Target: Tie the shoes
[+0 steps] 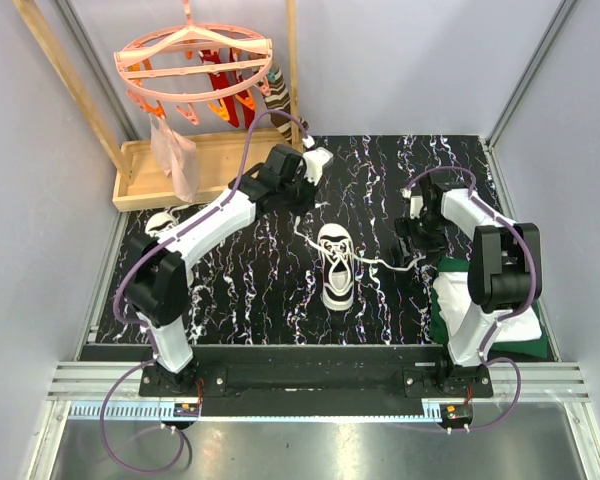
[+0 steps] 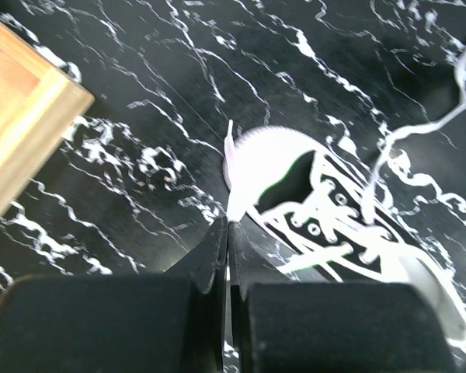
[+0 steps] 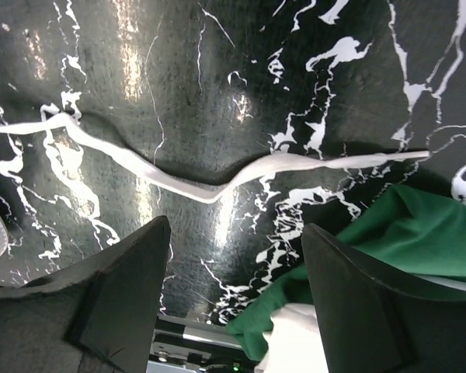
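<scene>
One black sneaker (image 1: pixel 337 265) with a white toe cap stands mid-table, its laces spread to both sides. The second shoe (image 1: pixel 163 222) peeks out behind my left arm at the left edge. My left gripper (image 1: pixel 300 208) hovers just behind the middle shoe. In the left wrist view this gripper (image 2: pixel 229 225) is shut on a white lace (image 2: pixel 233 159), whose end sticks out past the tips, and the shoe (image 2: pixel 349 233) lies to the right. My right gripper (image 3: pixel 237 229) is open above the table. The other lace (image 3: pixel 217 186) lies flat just beyond its fingertips.
A folded green-and-white cloth (image 1: pixel 450 300) lies at the right under my right arm, and the green cloth (image 3: pixel 388 233) shows beside the right finger. A wooden tray (image 1: pixel 180 170) sits back left, with a pink clip hanger (image 1: pixel 195 65) and a striped sock (image 1: pixel 277 95) above it.
</scene>
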Robot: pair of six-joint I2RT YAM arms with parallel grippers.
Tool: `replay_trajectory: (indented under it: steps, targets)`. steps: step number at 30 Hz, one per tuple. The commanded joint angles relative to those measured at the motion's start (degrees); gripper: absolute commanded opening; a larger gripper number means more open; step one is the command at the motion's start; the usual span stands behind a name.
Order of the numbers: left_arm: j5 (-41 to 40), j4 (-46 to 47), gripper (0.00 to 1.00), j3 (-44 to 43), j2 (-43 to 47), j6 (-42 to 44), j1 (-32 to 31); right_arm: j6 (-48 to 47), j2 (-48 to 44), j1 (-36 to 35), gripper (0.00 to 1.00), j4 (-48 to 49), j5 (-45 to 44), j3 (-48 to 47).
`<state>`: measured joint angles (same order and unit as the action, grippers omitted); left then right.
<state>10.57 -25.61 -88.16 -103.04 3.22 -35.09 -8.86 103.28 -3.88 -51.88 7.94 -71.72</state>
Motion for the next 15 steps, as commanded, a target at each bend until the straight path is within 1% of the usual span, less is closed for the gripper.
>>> replay_trajectory:
  steps: [1, 4, 5, 6, 7, 8, 9, 11, 12, 15]
  targets:
    - [4.28, 5.13, 0.0, 3.25, 5.3, -2.52, -0.06, 2.71, 1.39, -0.78, 0.76, 3.19, -1.09, -0.08]
    - [6.03, 5.92, 0.0, 5.62, 7.23, -2.44, 0.02, 2.97, 3.58, -0.87, 0.71, 3.27, -0.22, -0.7]
    - [6.74, 6.7, 0.0, 6.33, 7.94, -2.26, -0.06, 2.97, 4.46, -0.87, 0.68, 3.19, 0.05, -0.61]
    - [7.27, 7.32, 0.0, 7.38, 8.64, -2.17, 0.02, 2.97, 4.73, -0.87, 0.61, 3.19, 0.31, -0.52]
    - [8.06, 8.02, 0.0, 9.13, 10.39, -2.08, -0.06, 2.97, 4.99, -0.87, 0.59, 3.27, 0.66, -0.44]
    - [8.5, 9.25, 0.0, 10.1, 11.19, -1.99, -0.06, 2.89, 5.43, -0.87, 0.52, 3.36, 0.93, -0.26]
    - [8.77, 9.61, 0.0, 10.72, 11.98, -1.91, -0.06, 2.89, 5.61, -0.87, 0.43, 3.36, 1.37, -0.17]
    - [10.7, 9.7, 0.0, 11.86, 14.18, -1.47, -0.06, 2.97, 5.7, -0.87, 0.31, 3.53, 1.55, 0.0]
    - [11.14, 9.7, 0.0, 12.22, 14.88, -1.47, -0.06, 3.06, 5.61, -0.87, 0.2, 3.54, 1.81, -0.08]
    - [12.72, 9.7, 0.0, 13.62, 17.52, -0.5, -0.06, 3.32, 4.21, -0.87, 0.0, 3.27, 2.51, -0.43]
